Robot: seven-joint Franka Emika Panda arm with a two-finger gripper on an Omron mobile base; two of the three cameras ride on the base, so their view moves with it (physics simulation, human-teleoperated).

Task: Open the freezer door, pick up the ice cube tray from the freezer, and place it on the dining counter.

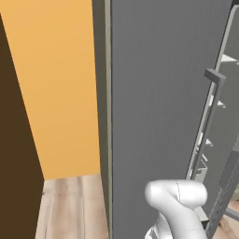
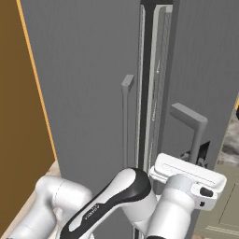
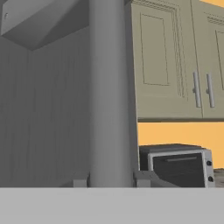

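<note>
**Left base view.**
- The door next to the freezer door (image 1: 154, 93): a flat grey panel, upright.
- Its long bar handle (image 1: 207, 116) runs down near the door's right edge.
- Right of that edge, a narrow opening shows white slanted shelves (image 1: 228, 58).
- Left of the door's hinge edge: orange wall (image 1: 60, 84), wood floor (image 1: 70, 205) and a dark brown panel (image 1: 14, 163), with open floor between them.
- The arm (image 1: 177, 196) rises low in front of the door.

**Right base view.**
- The neighbouring door (image 2: 84, 84) is on the left, its handle (image 2: 125, 126) beside a dark vertical gap (image 2: 147, 93).
- The freezer door (image 2: 200, 60) stands across the gap and carries its own handle (image 2: 189, 115).
- The arm (image 2: 112, 196) crosses below both.

**Hand view.**
- The gripper (image 3: 111, 181) straddles the freezer door's handle bar (image 3: 111, 87).
- The fingertips (image 3: 81, 181) sit narrowly, one hard against each side of the bar. Whether they press on it cannot be told.
- Past the door's edge: grey-green cabinets (image 3: 162, 57) and a countertop oven (image 3: 179, 166).
</note>
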